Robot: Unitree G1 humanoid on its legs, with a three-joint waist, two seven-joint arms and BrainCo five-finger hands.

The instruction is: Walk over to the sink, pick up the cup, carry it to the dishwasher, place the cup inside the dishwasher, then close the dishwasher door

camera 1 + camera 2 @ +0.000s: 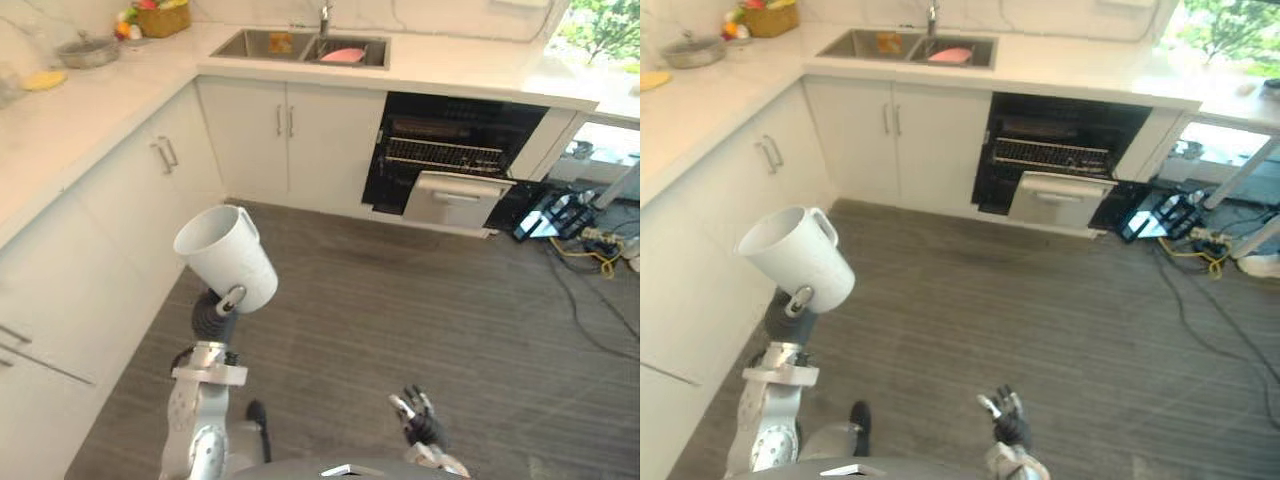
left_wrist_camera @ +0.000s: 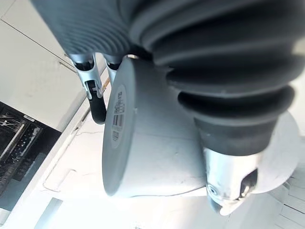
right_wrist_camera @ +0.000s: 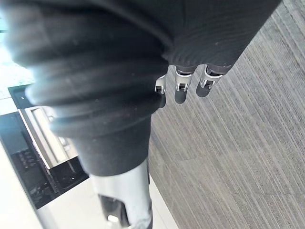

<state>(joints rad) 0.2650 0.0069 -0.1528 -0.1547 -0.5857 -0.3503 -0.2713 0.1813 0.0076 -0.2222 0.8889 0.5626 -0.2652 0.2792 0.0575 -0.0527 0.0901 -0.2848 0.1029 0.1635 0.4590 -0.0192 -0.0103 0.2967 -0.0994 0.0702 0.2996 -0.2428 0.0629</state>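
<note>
The white countertop (image 1: 90, 110) runs along the 9 to 11 o'clock side of the head view. A lidded metal pot (image 1: 88, 50) stands on it near the corner, and a basket (image 1: 163, 18) of fruit sits just beyond at 11 o'clock.

Below the counter edge, at about 8 o'clock, the left hand (image 1: 215, 312) is raised over the grey floor (image 1: 400, 300) and carries the white cup (image 1: 228, 255). The cup is tilted, with its mouth turned up toward 10 o'clock and its handle toward 1 o'clock. It is well apart from both the sink and the dishwasher. In the left wrist view the fingers (image 2: 95, 100) are curled round the rim of the cup's base while the thumb presses its wall from the other side, so the hand is clamped on the cup.

At 12 o'clock the steel sink (image 1: 245, 42) is set into the counter, with a pink item (image 1: 343, 54) lying in its right basin. White cabinets (image 1: 255, 140) stand beneath it.

At 1 o'clock the dishwasher (image 1: 455, 120) stands open. Its wire rack (image 1: 445, 153) shows in the dark cavity and its light door (image 1: 458, 195) is dropped forward.

At 5 o'clock the right hand (image 1: 418, 415) hangs low over the floor. In the right wrist view its fingers (image 3: 180, 90) are straight, slightly apart and hold nothing.

At 3 o'clock a tangle of cables (image 1: 590, 245) lies on the floor.
</note>
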